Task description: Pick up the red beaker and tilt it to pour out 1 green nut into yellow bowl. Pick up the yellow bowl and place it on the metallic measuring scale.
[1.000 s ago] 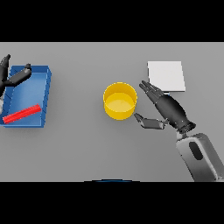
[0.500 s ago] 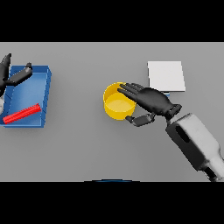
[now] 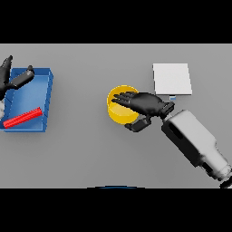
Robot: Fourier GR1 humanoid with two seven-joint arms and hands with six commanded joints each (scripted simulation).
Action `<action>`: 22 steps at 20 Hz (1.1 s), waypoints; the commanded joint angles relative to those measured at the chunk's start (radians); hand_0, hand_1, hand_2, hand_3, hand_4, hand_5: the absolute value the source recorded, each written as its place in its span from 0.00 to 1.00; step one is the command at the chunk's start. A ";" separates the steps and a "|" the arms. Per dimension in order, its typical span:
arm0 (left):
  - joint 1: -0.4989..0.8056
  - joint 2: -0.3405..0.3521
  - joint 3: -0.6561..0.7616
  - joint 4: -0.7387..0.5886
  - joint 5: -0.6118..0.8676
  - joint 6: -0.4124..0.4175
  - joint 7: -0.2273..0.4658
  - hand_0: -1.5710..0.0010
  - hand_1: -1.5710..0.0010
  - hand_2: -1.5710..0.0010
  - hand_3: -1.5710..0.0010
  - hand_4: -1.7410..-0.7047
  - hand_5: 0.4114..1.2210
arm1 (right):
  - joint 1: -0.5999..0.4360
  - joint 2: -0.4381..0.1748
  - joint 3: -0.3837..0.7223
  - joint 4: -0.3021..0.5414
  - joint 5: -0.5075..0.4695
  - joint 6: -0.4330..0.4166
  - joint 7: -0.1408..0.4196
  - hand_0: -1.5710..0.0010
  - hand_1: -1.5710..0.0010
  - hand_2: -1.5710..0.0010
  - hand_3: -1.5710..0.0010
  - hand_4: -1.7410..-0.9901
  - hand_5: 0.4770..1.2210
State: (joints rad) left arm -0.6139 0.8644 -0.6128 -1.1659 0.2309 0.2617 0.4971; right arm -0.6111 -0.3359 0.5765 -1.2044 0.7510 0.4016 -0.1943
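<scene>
The yellow bowl stands in the middle of the table. My right hand reaches over it from the right, its straight fingers spread across the bowl's opening. The thumb is bent just outside the near right wall. The bowl's right part is hidden under the hand. The red beaker lies on its side in a blue tray at the far left. My left hand hovers open at the tray's far left corner. The metallic scale, a pale square, lies behind the right hand. No green nut shows.
The blue tray's raised walls enclose the beaker. Bare grey table lies between the tray and the bowl and along the near side. My right forearm crosses the table's right part diagonally.
The right hand has swung left from beside the bowl to over its opening, with the thumb coming to the near wall. Bowl, beaker and left hand have stayed put.
</scene>
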 commanded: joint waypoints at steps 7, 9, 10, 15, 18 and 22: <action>0.001 0.007 0.005 0.012 0.003 -0.010 -0.013 1.00 1.00 1.00 1.00 0.91 0.40 | -0.064 0.016 0.044 0.104 0.035 0.039 0.000 1.00 1.00 1.00 1.00 0.58 0.27; -0.007 0.006 0.007 0.020 0.000 -0.009 -0.011 1.00 1.00 1.00 1.00 0.91 0.40 | -0.070 0.025 0.059 0.098 0.040 0.062 0.010 1.00 1.00 1.00 1.00 0.58 0.30; -0.010 0.006 0.010 0.026 0.003 -0.014 -0.017 1.00 1.00 1.00 1.00 0.91 0.39 | -0.075 0.026 0.058 0.097 0.038 0.066 0.012 1.00 1.00 1.00 1.00 0.58 0.32; -0.010 0.025 0.016 0.015 0.006 -0.022 -0.022 1.00 1.00 1.00 1.00 0.91 0.38 | -0.077 0.028 0.085 0.110 0.068 0.065 0.030 0.84 0.85 0.85 0.84 0.47 0.57; -0.014 0.017 0.016 0.005 0.013 -0.019 -0.004 1.00 1.00 1.00 1.00 0.91 0.39 | -0.082 0.026 0.088 0.104 0.060 0.102 0.030 0.43 0.46 0.48 0.62 0.28 0.78; 0.002 0.030 0.017 -0.013 0.011 -0.006 -0.005 1.00 1.00 1.00 1.00 0.91 0.39 | -0.094 0.018 0.088 0.111 0.033 0.150 0.020 0.18 0.19 0.20 0.35 0.12 0.91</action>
State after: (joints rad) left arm -0.6124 0.8943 -0.5955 -1.1795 0.2423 0.2559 0.4917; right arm -0.7063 -0.3180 0.6647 -1.0937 0.7831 0.5500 -0.1770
